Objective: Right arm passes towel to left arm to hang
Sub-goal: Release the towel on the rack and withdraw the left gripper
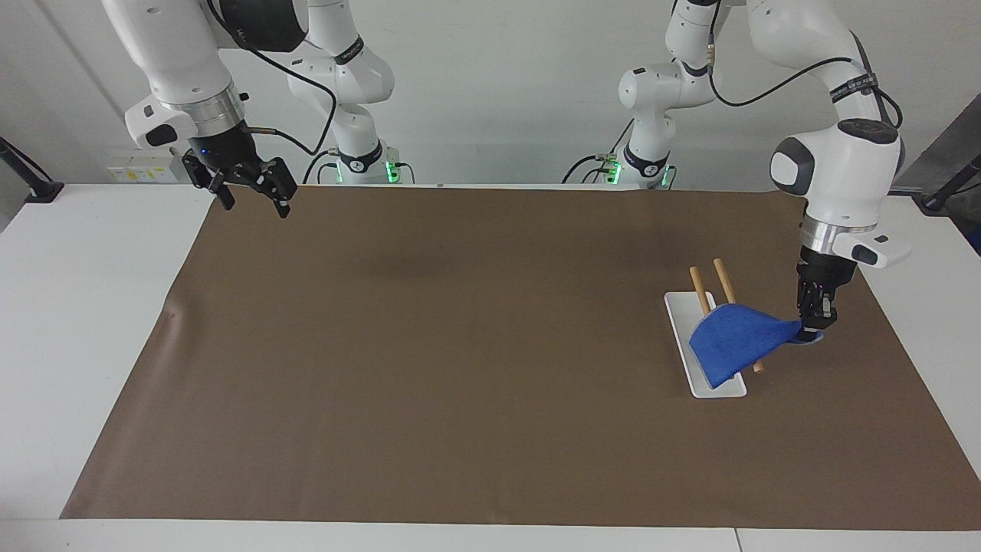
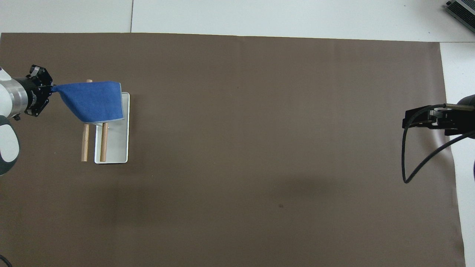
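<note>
Left gripper (image 1: 814,326): pinched shut on the towel's corner, at the rack's 3 o'clock.
Towel (image 1: 732,341): lay draped over the rack (image 1: 709,295).
Right gripper (image 1: 247,193): fingers spread wide, holding nothing, waiting over the mat's (image 1: 460,345) edge.

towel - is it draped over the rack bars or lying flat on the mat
Draped: the towel lies humped over the two wooden bars of the rack, one corner pinched in the left gripper.

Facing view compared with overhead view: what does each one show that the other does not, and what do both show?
Only the facing view shows the right claw's open fingers and the arms' upper links. Only the overhead view shows a grey device at the table's corner. Both show the right claw, raised over the brown mat's edge, waiting, and the left claw gripping a corner of the blue towel, draped over the rack's two wooden rods above its white base.
</note>
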`<state>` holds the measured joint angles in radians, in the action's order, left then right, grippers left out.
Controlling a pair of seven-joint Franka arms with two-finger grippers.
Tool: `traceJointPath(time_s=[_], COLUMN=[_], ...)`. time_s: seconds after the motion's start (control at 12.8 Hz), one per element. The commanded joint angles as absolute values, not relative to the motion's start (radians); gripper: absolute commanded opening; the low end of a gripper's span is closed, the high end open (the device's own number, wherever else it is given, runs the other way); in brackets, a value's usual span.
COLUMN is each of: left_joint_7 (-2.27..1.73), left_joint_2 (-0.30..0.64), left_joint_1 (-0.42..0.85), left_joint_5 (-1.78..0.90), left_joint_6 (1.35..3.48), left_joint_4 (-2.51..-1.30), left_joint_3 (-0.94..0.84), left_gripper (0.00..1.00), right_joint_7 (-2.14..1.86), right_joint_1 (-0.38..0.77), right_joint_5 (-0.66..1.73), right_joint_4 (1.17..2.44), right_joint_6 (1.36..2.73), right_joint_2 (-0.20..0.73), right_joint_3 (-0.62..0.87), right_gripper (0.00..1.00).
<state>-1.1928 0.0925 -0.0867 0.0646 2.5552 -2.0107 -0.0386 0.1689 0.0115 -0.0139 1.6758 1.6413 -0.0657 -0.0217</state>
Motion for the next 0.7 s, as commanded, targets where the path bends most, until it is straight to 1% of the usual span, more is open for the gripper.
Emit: traceJointPath(time_s=[0.0,0.16,0.23,0.39,0.62], left_joint_7=[-1.187,-1.187,-1.184,-1.184,-1.181], left_joint_2=[0.081,0.086,0.093,0.115,0.146], left_joint_1=[-0.087,-0.089,-0.092,-0.095,-0.095], left_joint_5=[0.072,0.072,0.072,0.072,0.072], left_joint_6=[2.573,2.568,2.563,2.548,2.418], left_joint_4=[-2.028,-2.017,-2.004,-1.959,-1.84], left_joint_3=[-0.035,-0.032,-0.029,-0.017,0.002], left_gripper=[0.35,0.61,0.71,0.78,0.79], right_joint_7=[0.14,0.132,0.132,0.135,0.141], right_joint_1=[0.015,0.018,0.02,0.021,0.021], right_joint_5=[-0.038,-0.075,-0.075,-0.066,-0.063], right_joint_4=[1.678,1.674,1.675,1.684,1.686], right_joint_6=[1.62,1.594,1.588,1.588,1.588], right_joint_2=[-0.072,-0.072,-0.072,-0.081,-0.083], right_joint_3=[-0.02,-0.009,-0.008,-0.008,-0.008], right_gripper=[1.0,1.0,1.0,1.0,1.0])
